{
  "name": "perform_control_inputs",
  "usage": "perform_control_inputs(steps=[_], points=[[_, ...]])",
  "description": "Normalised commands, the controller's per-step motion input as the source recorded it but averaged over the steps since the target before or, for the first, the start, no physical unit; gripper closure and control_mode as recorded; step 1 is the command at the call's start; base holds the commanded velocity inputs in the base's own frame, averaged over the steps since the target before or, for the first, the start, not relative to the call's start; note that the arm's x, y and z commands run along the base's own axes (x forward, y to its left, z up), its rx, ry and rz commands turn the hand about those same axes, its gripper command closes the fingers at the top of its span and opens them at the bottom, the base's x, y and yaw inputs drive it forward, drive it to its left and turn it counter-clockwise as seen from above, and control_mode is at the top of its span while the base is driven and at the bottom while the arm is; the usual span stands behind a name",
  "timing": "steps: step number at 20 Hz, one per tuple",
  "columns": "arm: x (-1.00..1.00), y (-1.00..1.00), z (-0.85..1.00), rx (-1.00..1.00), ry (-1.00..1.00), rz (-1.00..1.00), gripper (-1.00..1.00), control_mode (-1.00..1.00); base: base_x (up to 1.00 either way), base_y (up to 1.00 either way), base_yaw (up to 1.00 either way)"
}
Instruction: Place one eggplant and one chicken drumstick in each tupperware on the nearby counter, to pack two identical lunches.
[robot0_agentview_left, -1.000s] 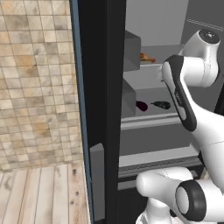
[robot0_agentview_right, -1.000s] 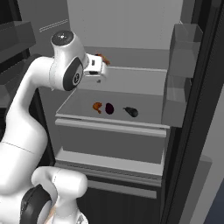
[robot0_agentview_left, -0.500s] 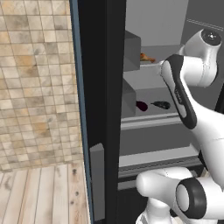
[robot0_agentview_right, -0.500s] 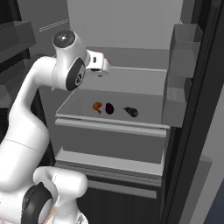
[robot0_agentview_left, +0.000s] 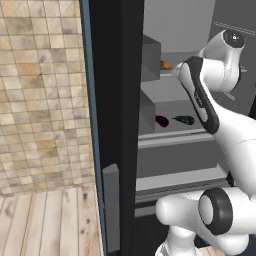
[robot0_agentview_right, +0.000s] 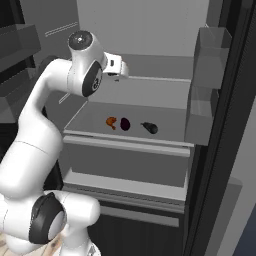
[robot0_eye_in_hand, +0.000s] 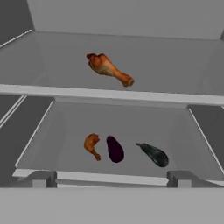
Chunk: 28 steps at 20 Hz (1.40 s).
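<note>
A: So where's the food?
B: I see two eggplants (robot0_eye_in_hand: 115, 148) and a drumstick (robot0_eye_in_hand: 92, 145) on the lower fridge shelf (robot0_eye_in_hand: 65, 127), another drumstick above; gripper (robot0_agentview_right: 118, 70) jaws wide apart, empty, lined up to reach in

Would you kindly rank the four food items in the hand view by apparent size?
1. Upper-shelf drumstick, largest.
2. Green eggplant, then purple eggplant.
3. Lower-shelf drumstick, slightly smallest.

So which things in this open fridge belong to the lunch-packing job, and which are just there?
Job:
- upper-shelf drumstick
- lower-shelf drumstick
- purple eggplant
- dark green eggplant
- gripper, open and empty

Just there:
- fridge shelves
- door bins
</note>
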Motion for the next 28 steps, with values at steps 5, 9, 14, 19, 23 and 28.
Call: perform_control_inputs(steps=[5, 9, 14, 19, 23, 28], points=[[0.33, -0.01, 0.02, 0.00, 0.09, 0.00, -1.00, -1.00, 0.00, 0.00, 0.00], [0.35, -0.16, 0.00, 0.00, 0.05, 0.04, -1.00, -1.00, 0.00, 0.00, 0.00], [0.34, -0.18, 0.00, 0.00, 0.01, 0.08, -1.00, -1.00, 0.00, 0.00, 0.00], [0.39, -0.01, -0.07, 0.00, 0.01, 0.11, -1.00, -1.00, 0.00, 0.00, 0.00], [0.41, 0.01, -0.19, 0.00, 0.00, 0.13, -1.00, -1.00, 0.00, 0.00, 0.00], [0.40, 0.03, -0.20, 0.00, 0.00, 0.14, -1.00, -1.00, 0.00, 0.00, 0.00]])
